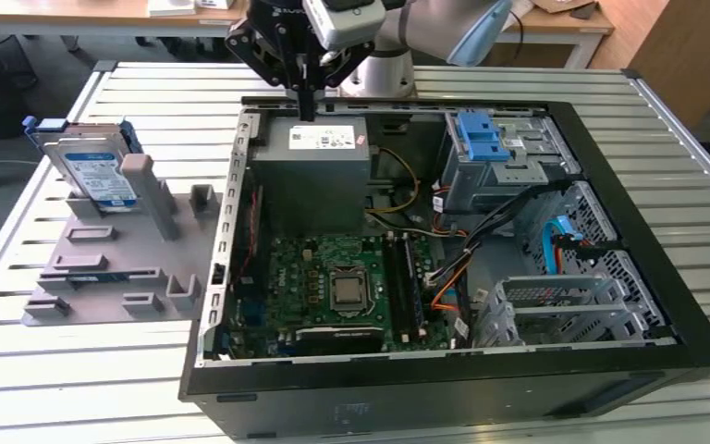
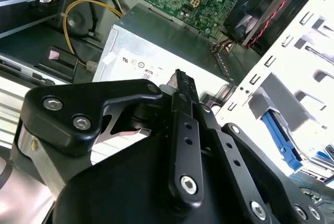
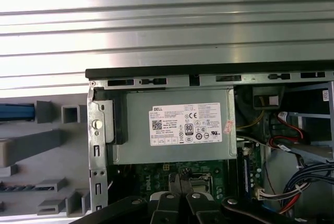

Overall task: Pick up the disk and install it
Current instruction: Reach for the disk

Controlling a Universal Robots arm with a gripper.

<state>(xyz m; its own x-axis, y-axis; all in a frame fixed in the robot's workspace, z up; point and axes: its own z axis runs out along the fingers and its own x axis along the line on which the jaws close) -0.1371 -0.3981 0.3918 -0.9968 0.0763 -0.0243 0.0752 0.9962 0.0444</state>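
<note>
Gripper [image 1: 307, 109] (seemingly closed) hangs over grey box [image 1: 318, 176], disk [image 1: 99, 172] well apart.

Room light glares off the slatted table [image 3: 167, 20] in the first wrist view, bleaches a perforated panel [image 2: 308, 41] in the second wrist view; computer case [image 1: 454, 393] interior shaded.

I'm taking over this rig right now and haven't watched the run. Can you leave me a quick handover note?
The end effector is shut and empty, hanging above the grey power supply box in the open computer case.
The disk stands on edge in the grey holder, on the exterior view's left of the case, apart from the end effector.
Done: nothing that shows.
Left: the disk is not yet picked up or installed.
</note>
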